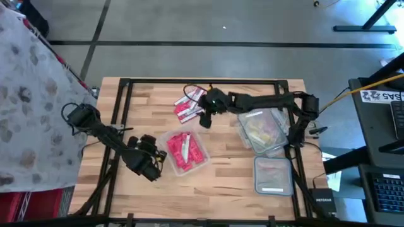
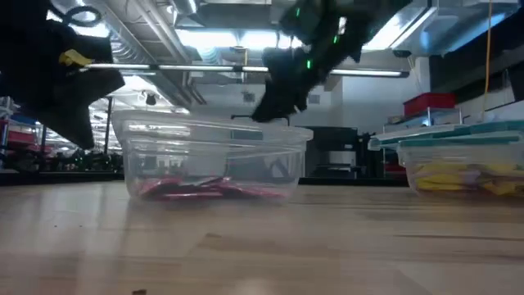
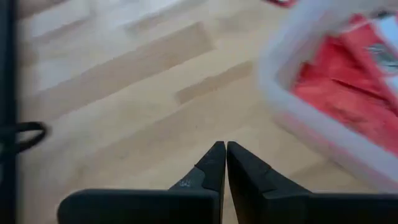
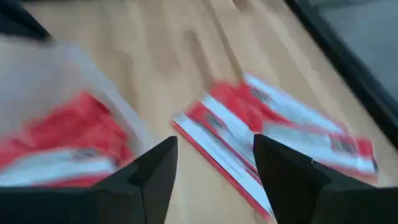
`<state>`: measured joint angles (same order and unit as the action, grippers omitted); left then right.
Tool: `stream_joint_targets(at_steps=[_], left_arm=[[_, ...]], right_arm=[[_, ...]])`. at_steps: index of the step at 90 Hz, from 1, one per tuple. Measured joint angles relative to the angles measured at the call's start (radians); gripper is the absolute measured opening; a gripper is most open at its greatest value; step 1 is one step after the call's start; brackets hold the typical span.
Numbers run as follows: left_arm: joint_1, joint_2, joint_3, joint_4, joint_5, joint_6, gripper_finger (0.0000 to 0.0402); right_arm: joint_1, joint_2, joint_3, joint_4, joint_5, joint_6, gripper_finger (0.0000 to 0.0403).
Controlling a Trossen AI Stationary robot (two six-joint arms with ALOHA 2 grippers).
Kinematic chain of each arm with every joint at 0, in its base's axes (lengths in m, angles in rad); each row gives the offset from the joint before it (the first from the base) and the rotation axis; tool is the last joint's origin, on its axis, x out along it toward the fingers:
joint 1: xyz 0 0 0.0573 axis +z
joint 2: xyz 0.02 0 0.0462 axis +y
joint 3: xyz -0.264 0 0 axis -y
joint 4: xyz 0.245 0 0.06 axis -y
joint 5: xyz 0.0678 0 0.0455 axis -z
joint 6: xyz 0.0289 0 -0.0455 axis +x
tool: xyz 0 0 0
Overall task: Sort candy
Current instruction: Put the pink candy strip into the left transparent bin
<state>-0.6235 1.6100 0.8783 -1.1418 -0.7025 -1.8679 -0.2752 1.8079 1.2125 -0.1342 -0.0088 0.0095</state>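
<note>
The right gripper (image 1: pixel 205 120) reaches across the wooden table (image 1: pixel 221 183) and hangs above the loose red candy packets (image 1: pixel 187 107) lying near the table's far edge. In the right wrist view its two fingers (image 4: pixel 152 174) stand wide apart with nothing between them, and the red and white packets (image 4: pixel 273 149) lie flat on the wood just beyond the tips. The left gripper (image 1: pixel 154 165) sits low at the near left, just beside the clear tub (image 1: pixel 165 157) that holds a heap of red candy (image 1: pixel 186 151). Its fingers (image 3: pixel 214 165) are pressed together, tips touching, with nothing visible between them, above bare wood next to the tub's wall (image 3: pixel 323 130). From the low view the tub (image 2: pixel 213 156) shows red wrappers (image 2: pixel 205 188) spread across its bottom. To the right, a second clear container (image 1: pixel 249 132) holds yellow candy (image 1: pixel 265 129), seen also in the low view (image 2: pixel 467 176). A third clear tub (image 1: pixel 273 175) stands nearer the front edge; it seems to hold a few pale pieces, though that is hard to make out
</note>
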Motion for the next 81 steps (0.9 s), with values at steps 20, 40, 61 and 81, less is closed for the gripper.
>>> stream_joint_targets(at_steps=[20, 40, 61, 81], left_arm=[[0.005, 0.0, 0.0, -0.109, 0.011, -0.07, 0.0], [0.012, 0.0, 0.0, -0.105, 0.011, -0.068, 0.0], [0.012, 0.0, 0.0, -0.093, 0.011, -0.074, 0.0], [0.012, 0.0, 0.0, -0.096, 0.008, -0.074, 0.0]], right_arm=[[-0.108, 0.113, 0.029, -0.029, -0.049, -0.055, 0.0163], [-0.133, 0.242, 0.192, -0.155, -0.066, -0.223, 0.0114], [-0.132, 0.339, 0.29, -0.313, -0.103, -0.302, 0.0022], [-0.121, 0.375, 0.295, -0.297, -0.036, -0.29, 0.0013]])
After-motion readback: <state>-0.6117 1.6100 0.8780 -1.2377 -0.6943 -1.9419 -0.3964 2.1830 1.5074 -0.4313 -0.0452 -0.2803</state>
